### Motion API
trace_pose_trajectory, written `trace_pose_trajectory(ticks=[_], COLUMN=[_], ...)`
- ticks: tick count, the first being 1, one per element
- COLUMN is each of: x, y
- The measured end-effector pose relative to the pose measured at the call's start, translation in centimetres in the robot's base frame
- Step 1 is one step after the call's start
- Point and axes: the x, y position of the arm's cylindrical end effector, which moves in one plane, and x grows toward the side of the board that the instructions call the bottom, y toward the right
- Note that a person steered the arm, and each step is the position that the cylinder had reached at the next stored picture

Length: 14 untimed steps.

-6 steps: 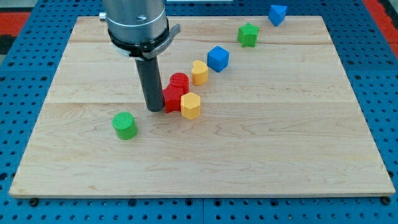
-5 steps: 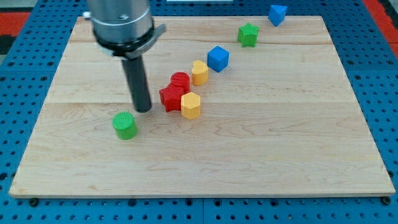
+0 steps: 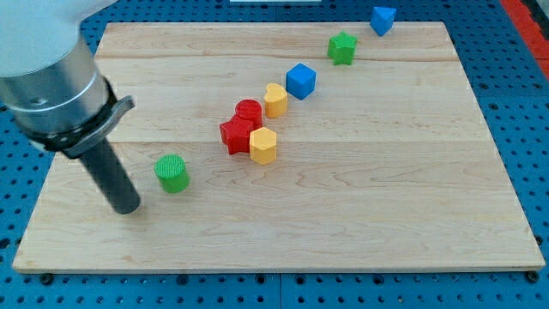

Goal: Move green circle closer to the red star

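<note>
**Rod tip near the bench's left edge, beside the green circle**

Gripper there is none: my tip [image 3: 126,209], a bare rod end with nothing to open or close, rests on the bench [image 3: 360,197] toward the view's bottom-left corner, just left of the green circle [image 3: 171,172], apart from it. Toward the bench's middle sits the red star [image 3: 235,136], touching a red cylinder [image 3: 249,111] and a yellow hexagon [image 3: 262,145]

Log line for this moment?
tip: lower-left of green circle, apart | red star: right of circle | push: not started
</note>
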Motion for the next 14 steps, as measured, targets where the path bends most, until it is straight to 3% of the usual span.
trace_pose_trajectory(ticks=[2,4,5,6,8,10,14], x=[-5.1,-3.0,-1.6,-1.7,-3.3,-3.0,-5.3], y=[-0.3,-1.3,3.1,6.8,1.4,6.4,6.7])
